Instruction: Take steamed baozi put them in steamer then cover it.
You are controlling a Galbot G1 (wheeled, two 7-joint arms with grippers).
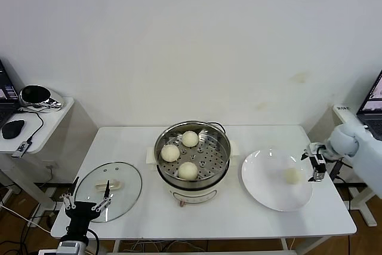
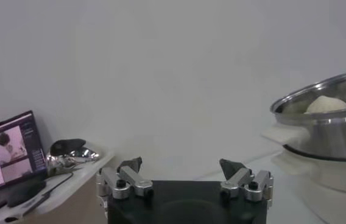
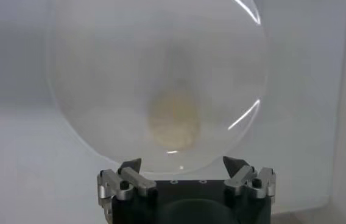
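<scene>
The steamer (image 1: 192, 158) stands uncovered at the table's centre with three steamed baozi (image 1: 190, 139) on its perforated tray. One more baozi (image 1: 292, 175) lies on the white plate (image 1: 268, 192) to its right. My right gripper (image 1: 316, 165) hovers open just beyond the plate's right rim, facing that baozi (image 3: 174, 119), nothing between its fingertips (image 3: 184, 164). The glass cover (image 1: 108, 190) lies flat on the table at the left. My left gripper (image 1: 87, 202) is open and empty at the cover's near edge (image 2: 182, 165); its view shows the steamer (image 2: 331, 131) off to one side.
A side table (image 1: 51, 125) at the far left carries a mouse (image 1: 13, 128), a shiny metal object (image 1: 37, 96) and a laptop (image 2: 8, 159). Another laptop (image 1: 373, 103) stands beyond the table's right end. A white wall runs behind.
</scene>
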